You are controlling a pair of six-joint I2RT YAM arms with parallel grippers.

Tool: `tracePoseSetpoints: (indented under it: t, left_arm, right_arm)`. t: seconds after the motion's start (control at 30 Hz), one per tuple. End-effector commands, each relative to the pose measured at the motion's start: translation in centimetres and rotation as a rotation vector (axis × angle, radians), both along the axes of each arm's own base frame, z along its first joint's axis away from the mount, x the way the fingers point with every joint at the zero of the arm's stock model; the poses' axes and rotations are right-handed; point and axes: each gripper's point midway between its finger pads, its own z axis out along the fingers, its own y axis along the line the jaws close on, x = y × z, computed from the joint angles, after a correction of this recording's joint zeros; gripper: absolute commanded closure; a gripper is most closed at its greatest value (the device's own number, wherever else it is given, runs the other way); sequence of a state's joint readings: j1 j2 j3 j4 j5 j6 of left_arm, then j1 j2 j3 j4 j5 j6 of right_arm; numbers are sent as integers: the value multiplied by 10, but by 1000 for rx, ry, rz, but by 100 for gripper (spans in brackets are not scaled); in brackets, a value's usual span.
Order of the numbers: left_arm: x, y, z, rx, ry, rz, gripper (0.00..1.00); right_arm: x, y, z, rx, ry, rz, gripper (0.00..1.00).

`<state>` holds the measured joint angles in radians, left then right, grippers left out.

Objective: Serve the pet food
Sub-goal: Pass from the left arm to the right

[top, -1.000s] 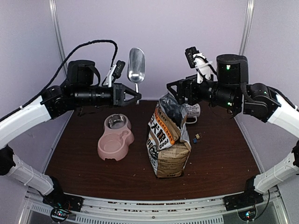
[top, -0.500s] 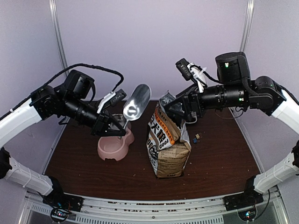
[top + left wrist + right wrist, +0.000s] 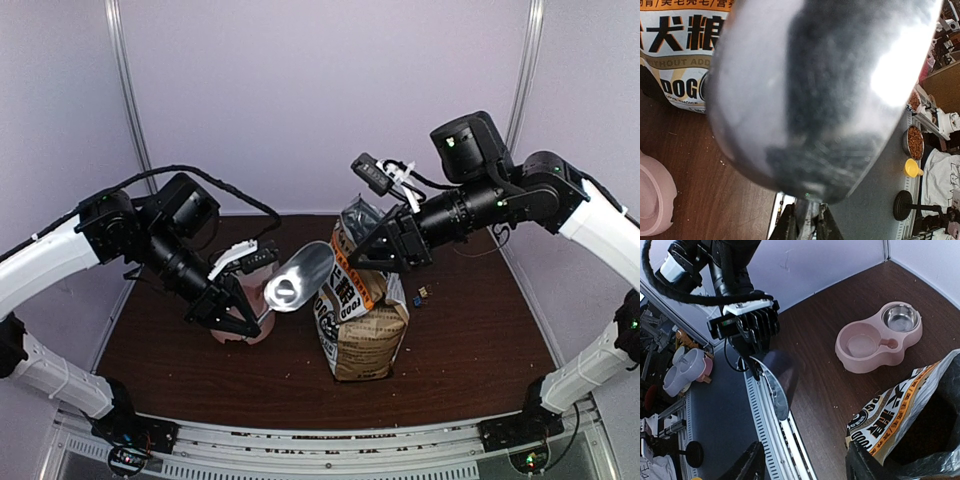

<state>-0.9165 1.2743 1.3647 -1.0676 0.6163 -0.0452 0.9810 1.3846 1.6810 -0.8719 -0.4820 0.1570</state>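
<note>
The kraft-brown dog-food bag (image 3: pixel 362 310) stands upright mid-table with its top open; the pet food inside is hidden in the dark opening. My left gripper (image 3: pixel 256 308) is shut on the handle of the silver scoop (image 3: pixel 296 279), which tilts low with its mouth towards the bag. No kibble shows in the scoop. In the left wrist view the scoop (image 3: pixel 815 95) fills the frame above the gripper (image 3: pixel 807 227). My right gripper (image 3: pixel 378 255) is open at the bag's top; in the right wrist view (image 3: pixel 804 467) one finger sits beside the bag's rim (image 3: pixel 910 410).
The pink double bowl (image 3: pixel 880 337) lies left of the bag, mostly hidden under my left arm in the top view (image 3: pixel 252 330). Small bits (image 3: pixel 420 293) lie right of the bag. The table's near rail (image 3: pixel 775 440) is below the scoop.
My left arm has swung the scoop down from upright at the back to low and tilted beside the bag. My right gripper has moved left and down to the bag's top.
</note>
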Motion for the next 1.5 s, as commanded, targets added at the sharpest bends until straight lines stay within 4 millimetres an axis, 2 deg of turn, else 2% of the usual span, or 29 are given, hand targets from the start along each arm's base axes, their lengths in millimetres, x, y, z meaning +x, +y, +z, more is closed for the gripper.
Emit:
tracePoseSetpoints:
  t: [0.0,0.2,0.37,0.53,0.8,1.0,1.17,1.27,1.3,1.37,1.47]
  left_arm:
    - [-8,1,3,-4,-8,-63,100]
    - [-7,2,-1,28,-18,-76,100]
    - [-11,0,-2,33,4,-104,100]
    - [-13,-4,-1,24,15,-123,100]
    - [-16,-5,-1,22,27,-136,100]
    - [-17,-6,-1,20,31,-140,100]
    - [-15,-7,0,23,17,-133,100]
    - [-7,-7,1,27,-21,-103,100]
    - [-1,-7,2,25,-47,-78,94]
    - [13,-8,7,18,-124,-17,74]
    - [37,-6,28,-39,-267,97,35]
  right_arm:
    - [-12,-4,-7,-48,59,53,48]
    - [-10,-1,-8,-54,65,54,52]
    - [-8,11,-10,-66,15,62,52]
    - [-7,24,-14,-81,-10,85,55]
    - [-8,37,-19,-84,-14,122,73]
    - [-10,40,-19,-77,-18,132,82]
    - [-8,39,-22,-93,-27,123,100]
    - [-3,35,-18,-85,-52,85,100]
    - [2,33,-16,-82,-69,53,100]
    - [11,27,-10,-65,-97,-10,100]
    - [25,19,1,-18,-115,-91,100]
